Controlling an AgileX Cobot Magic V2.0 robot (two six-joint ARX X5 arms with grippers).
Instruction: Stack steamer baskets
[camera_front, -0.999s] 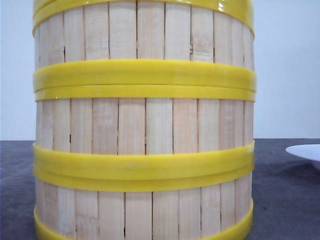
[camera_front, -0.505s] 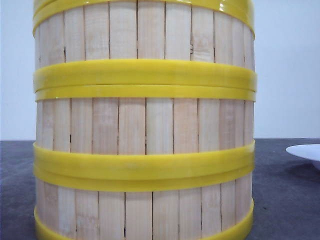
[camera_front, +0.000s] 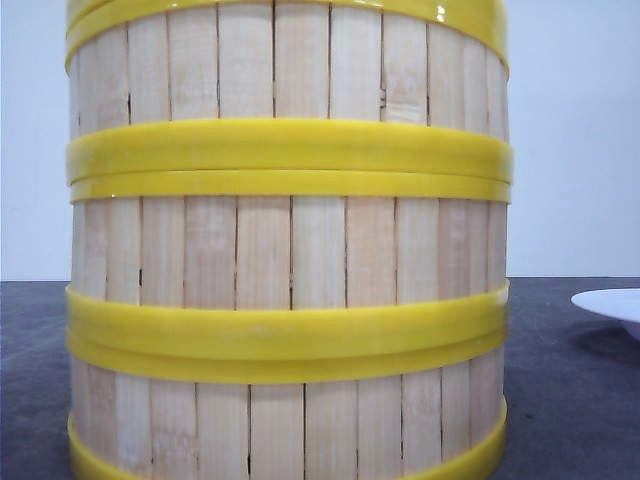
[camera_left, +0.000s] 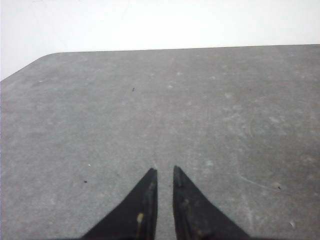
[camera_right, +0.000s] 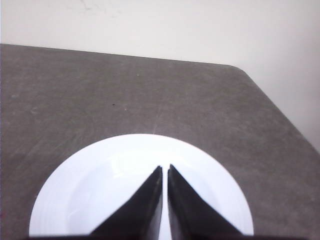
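Steamer baskets (camera_front: 288, 250) stand stacked three high on your table (camera_front: 570, 400), dead centre, rims seated flush, so stacking looks finished. Your left gripper (camera_left: 164, 172) and right gripper (camera_right: 165, 170) are both closed and empty, the right above a white plate (camera_right: 100, 185) at 3 o'clock.

Pale bamboo slats, running vertically with thin dark seams between them, are being shown on the walls of the stacked steamer baskets (camera_front: 290, 250), and each tier is being banded by thick glossy yellow rims. The table (camera_front: 570, 400) is being seen as dark mottled grey, flecked with paler specks and faint scratches. A plain white plate (camera_right: 142, 192) is being displayed at the right. The left gripper (camera_left: 164, 171) and the right gripper (camera_right: 164, 168) are being rendered black, the left with small yellowish marks. The far wall (camera_front: 575, 140) is being shown plain whitish.
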